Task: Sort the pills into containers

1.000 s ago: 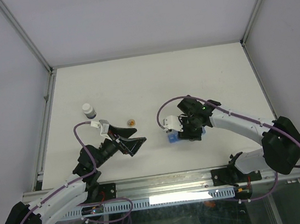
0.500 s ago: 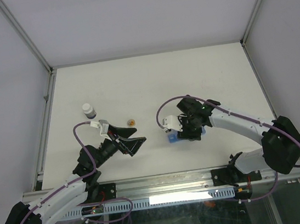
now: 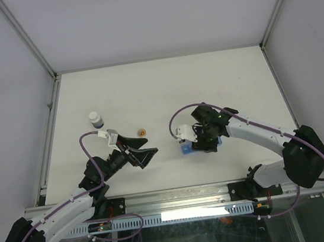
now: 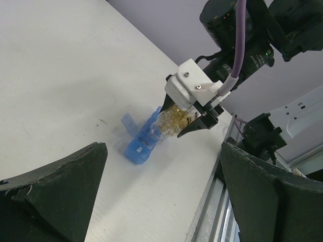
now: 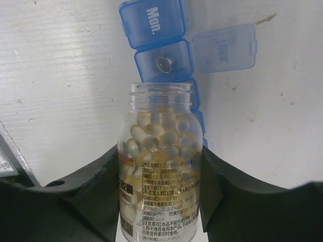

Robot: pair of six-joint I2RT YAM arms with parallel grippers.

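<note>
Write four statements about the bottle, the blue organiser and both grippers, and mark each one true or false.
1. The right gripper holds an uncapped pill bottle. True.
2. The bottle is empty. False: it holds many pale pills.
3. One compartment of the organiser has its lid flipped open. True.
4. The left gripper is clamped on the organiser. False: it is open, holds nothing and is apart from the strip.

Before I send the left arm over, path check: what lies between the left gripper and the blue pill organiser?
Nothing: bare table separates the left gripper and the pill organiser, shown in top and left wrist views.
</note>
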